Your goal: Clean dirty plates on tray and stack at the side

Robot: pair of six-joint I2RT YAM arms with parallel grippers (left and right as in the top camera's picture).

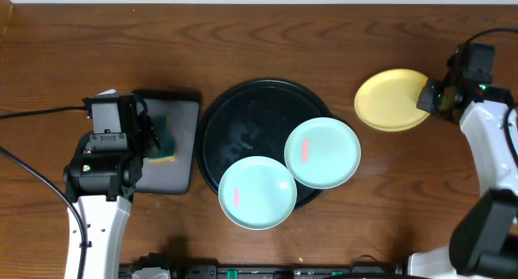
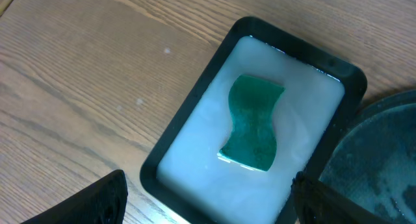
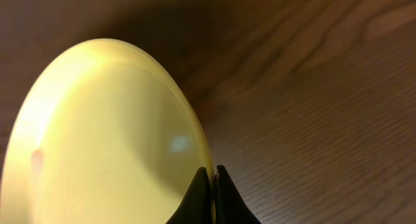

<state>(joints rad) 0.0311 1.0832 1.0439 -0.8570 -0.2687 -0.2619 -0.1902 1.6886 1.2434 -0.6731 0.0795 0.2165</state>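
Two pale mint-blue plates [image 1: 322,152] [image 1: 257,192], each with a red smear, lie on the front right of the round black tray [image 1: 235,109], overhanging its rim. The yellow plate [image 1: 390,99] is off the tray at the right. My right gripper [image 1: 426,97] is shut on its right rim. The right wrist view shows the fingers pinching the rim of the yellow plate [image 3: 104,133], which is tilted over the wood with a faint reddish mark at its left edge. My left gripper [image 2: 208,177] hangs open above the sponge tray, holding nothing.
A rectangular black tray [image 2: 195,107] with whitish liquid and a green sponge [image 2: 253,120] stands left of the round tray [image 2: 377,152]. Overhead, the sponge [image 1: 164,141] shows beside my left wrist. A cable runs across the table's left side.
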